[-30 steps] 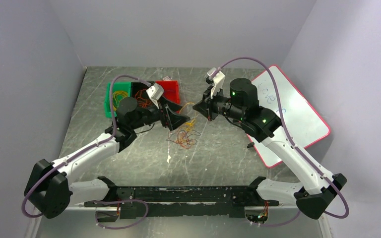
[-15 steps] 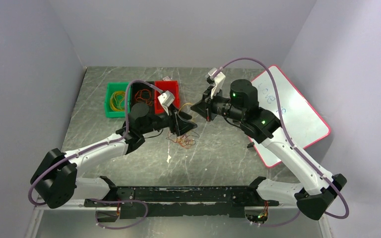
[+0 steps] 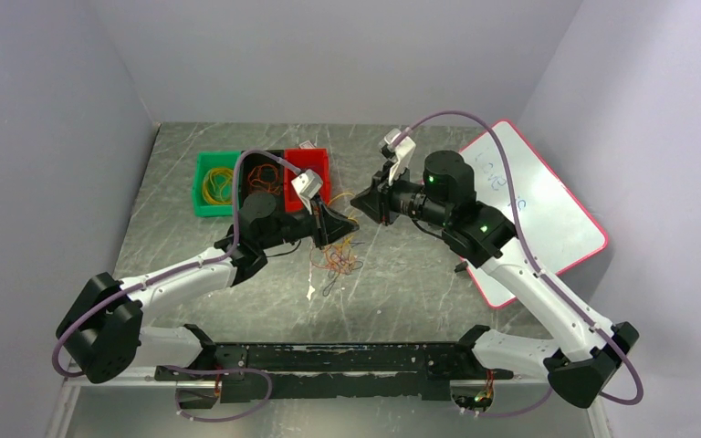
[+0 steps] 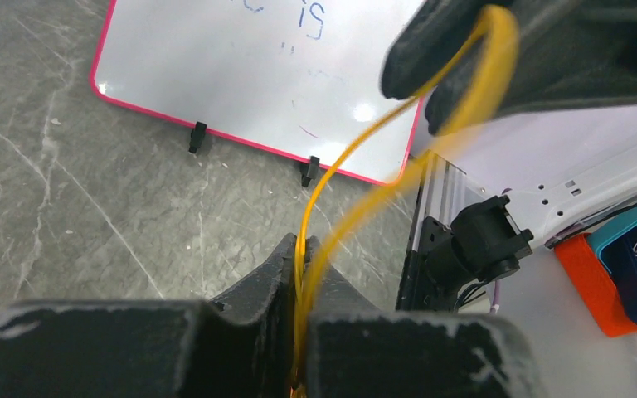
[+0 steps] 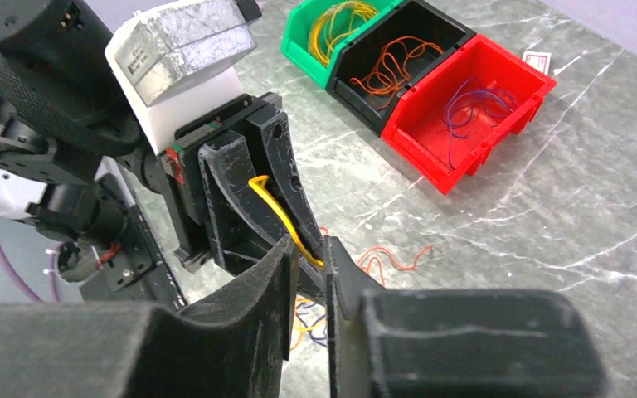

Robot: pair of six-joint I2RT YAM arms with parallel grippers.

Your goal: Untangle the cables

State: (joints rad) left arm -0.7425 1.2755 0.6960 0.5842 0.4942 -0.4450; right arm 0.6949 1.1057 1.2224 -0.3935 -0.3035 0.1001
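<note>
Between the left tool [image 4: 299, 249] and the right tool [image 5: 308, 249], one yellow cable [image 5: 275, 206] is stretched. The left tool is clenched on it and the right tool is opening, tip almost against tip. Directly beneath the tools, a tangle [image 3: 336, 260] of orange, red, yellow and dark cables is left on the bench [image 3: 420, 283], with one strand trailing toward the arm bases.

Behind the left tool, some sorting appears done: yellow loops are seen in the green bin [image 5: 303, 50], orange ones in the black bin [image 5: 361, 104], and purple ones in the red bin [image 5: 431, 162]. The task is judged partly finished, since the tangle must still be picked apart.

Compared with a second ago, the left tool has been swung away from the bins to meet the right tool, and the tangle has been drawn out longer.
</note>
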